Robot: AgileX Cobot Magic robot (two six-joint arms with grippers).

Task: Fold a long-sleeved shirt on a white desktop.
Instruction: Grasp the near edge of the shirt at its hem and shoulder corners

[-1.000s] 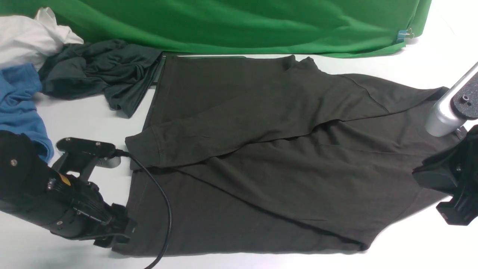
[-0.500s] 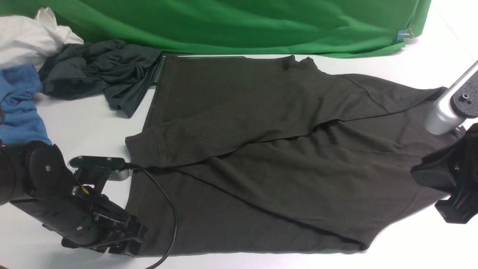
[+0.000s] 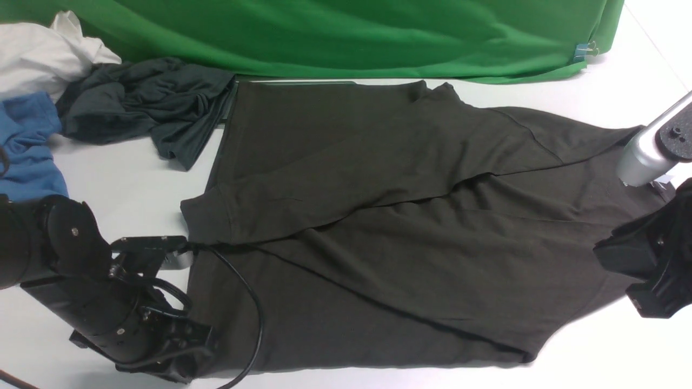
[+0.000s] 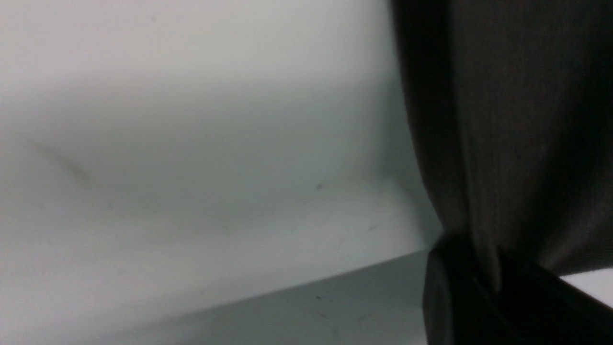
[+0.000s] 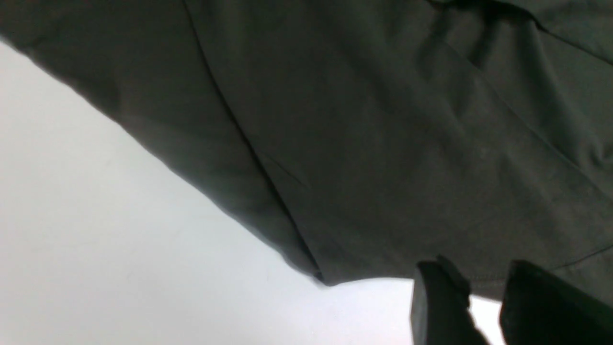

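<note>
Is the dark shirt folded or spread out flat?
Partly folded: the long-sleeved shirt lies on the white desktop, one sleeve laid across its body.

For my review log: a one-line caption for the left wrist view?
Left gripper clamped on an edge of the dark olive-brown knit long-sleeved shirt, smooth white desktop alongside.

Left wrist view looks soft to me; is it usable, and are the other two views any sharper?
Left wrist view: soft in places, the long-sleeved shirt's folded edge and weave still readable, soft shadow bands on the white desktop. Right wrist view: mildly soft, seams readable. Front view: sharp, evenly lit.
</note>
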